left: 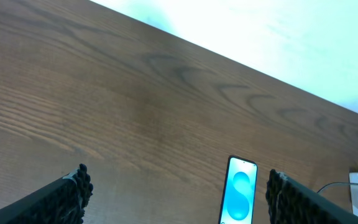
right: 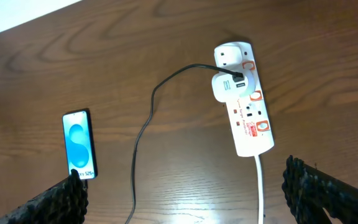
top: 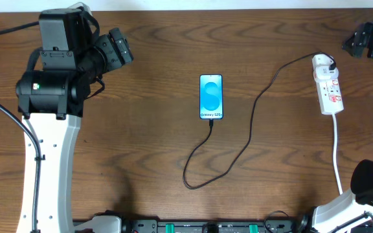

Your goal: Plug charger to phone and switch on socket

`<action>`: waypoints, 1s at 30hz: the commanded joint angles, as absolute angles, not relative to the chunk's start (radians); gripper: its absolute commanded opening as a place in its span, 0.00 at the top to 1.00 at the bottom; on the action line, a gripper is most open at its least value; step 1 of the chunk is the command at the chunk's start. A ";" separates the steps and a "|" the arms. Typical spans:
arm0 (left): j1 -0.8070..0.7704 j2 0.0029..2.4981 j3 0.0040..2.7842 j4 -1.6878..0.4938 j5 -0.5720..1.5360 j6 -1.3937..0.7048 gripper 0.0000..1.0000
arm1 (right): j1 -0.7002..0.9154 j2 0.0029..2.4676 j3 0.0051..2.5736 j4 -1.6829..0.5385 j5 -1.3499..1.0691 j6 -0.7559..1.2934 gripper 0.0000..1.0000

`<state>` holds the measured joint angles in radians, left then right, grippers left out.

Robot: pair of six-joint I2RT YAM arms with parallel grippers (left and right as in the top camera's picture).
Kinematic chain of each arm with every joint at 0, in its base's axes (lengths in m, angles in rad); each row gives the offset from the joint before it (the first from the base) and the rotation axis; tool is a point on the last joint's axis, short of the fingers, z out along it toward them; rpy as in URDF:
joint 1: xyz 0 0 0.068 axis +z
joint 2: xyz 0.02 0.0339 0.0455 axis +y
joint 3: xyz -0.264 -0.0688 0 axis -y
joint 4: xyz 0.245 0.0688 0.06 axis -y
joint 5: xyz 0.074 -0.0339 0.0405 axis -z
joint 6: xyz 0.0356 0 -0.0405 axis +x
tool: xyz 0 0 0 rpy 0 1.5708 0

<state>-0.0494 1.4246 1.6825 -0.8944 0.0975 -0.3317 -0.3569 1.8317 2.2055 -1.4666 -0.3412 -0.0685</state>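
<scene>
Phone (top: pixel 211 97) lies flat on the wooden surface (top: pixel 141 129), its screen lit blue. It sits ahead of the left gripper (left: pixel 178 180), framed between the fingers (left: pixel 67 199) but well apart from them. Black charger (top: pixel 251 123) leaves the phone's bottom end, loops across the surface and reaches a white adapter (right: pixel 229 86) in the socket (right: pixel 253 127). It appears to be already plugged into the phone, which would explain why neither gripper holds it. That socket lies ahead of the right gripper (right: pixel 182 174), toward its right finger and well apart from it. Both grippers are spread wide and hold nothing. The right gripper hangs over the socket's end of the surface, probably placed to reach the switches (right: pixel 261 124). Pressing one seems the only step left. Whether any switch is already on cannot be told.
</scene>
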 commanded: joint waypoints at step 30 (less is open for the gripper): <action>-0.047 1.293 1.445 -0.829 -0.039 -0.307 0.09 | -0.353 1.827 2.216 -1.467 -0.342 -0.057 0.01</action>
